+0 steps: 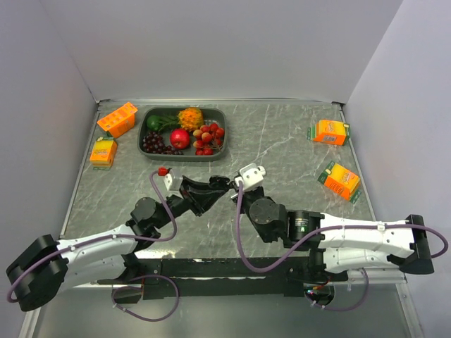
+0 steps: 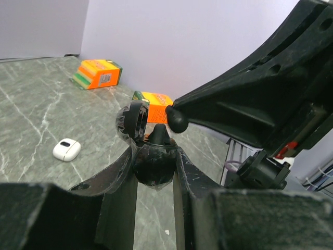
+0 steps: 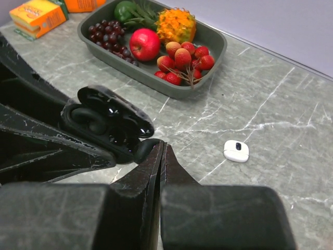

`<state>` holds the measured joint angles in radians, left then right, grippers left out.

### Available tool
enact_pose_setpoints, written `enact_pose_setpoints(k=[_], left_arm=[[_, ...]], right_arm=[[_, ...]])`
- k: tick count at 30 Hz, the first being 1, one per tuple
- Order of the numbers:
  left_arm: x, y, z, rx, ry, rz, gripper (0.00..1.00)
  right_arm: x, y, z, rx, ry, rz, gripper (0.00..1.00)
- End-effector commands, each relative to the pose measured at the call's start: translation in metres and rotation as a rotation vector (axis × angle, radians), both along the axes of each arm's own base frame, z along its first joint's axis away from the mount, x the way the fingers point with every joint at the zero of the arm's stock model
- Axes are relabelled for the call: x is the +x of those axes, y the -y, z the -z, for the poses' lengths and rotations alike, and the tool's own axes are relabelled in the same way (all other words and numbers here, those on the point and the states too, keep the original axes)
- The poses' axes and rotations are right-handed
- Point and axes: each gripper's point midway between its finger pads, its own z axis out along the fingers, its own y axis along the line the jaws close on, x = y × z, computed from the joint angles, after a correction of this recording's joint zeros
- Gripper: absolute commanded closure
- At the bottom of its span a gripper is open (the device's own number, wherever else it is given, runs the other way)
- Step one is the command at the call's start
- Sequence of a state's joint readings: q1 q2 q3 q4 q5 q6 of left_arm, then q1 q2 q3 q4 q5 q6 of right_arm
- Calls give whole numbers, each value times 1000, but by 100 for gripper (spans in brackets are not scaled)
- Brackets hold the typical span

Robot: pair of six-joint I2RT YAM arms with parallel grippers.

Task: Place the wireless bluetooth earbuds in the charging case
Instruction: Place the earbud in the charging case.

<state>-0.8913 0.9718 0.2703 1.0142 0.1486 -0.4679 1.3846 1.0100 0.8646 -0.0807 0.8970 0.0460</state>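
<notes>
black earbud [image 3: 141, 149] | judged light, slick | pinched by its stem in clenched right gripper [image 3: 160, 151] | charging case [image 3: 106, 122] clamped by left gripper [image 2: 155, 156]

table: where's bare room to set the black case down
Widest bare marble: between the fruit tray and the right-hand orange boxes, save one small white piece. Also the near-left strip this side of the yellow box. Crowded: centre, where the left end effector and right end effector meet, and the back-left corner.
</notes>
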Motion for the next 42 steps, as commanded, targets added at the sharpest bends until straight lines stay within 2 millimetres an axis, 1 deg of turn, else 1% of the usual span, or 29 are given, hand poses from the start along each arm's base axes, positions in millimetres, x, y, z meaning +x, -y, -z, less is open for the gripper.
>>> enact_pose_setpoints(k=[1,2,4,5,10,16,25,29,42], left_arm=[[-7,4,-39,-92,73,43,99],[-7,4,-40,-93,74,45,99],[-7,6,-39,-89,72,51,99],[-7,7,-40,-87,74,53,99],[-8,9,-37,-78,66,59,99],[-11,11,-36,-72,65,68,99],[-12,12,-43,-84,74,70,99],[-11,10,-46,-90,81,59,99],[-8,5,-49,-92,88,28,99]], right_arm=[[0,-8,-27,71,38,-3,100],[0,-8,-25,65,37,1,100],[0,-11,-29,95,43,0,100],[2,-10,-30,72,57,1,100],[2,-13,-36,72,80,-9,100],[1,-16,-33,45,87,-21,100],[-3,-22,-27,15,89,-46,100],[-3,-22,-26,0,93,-49,100],[-7,-18,-22,-22,99,-54,100]])
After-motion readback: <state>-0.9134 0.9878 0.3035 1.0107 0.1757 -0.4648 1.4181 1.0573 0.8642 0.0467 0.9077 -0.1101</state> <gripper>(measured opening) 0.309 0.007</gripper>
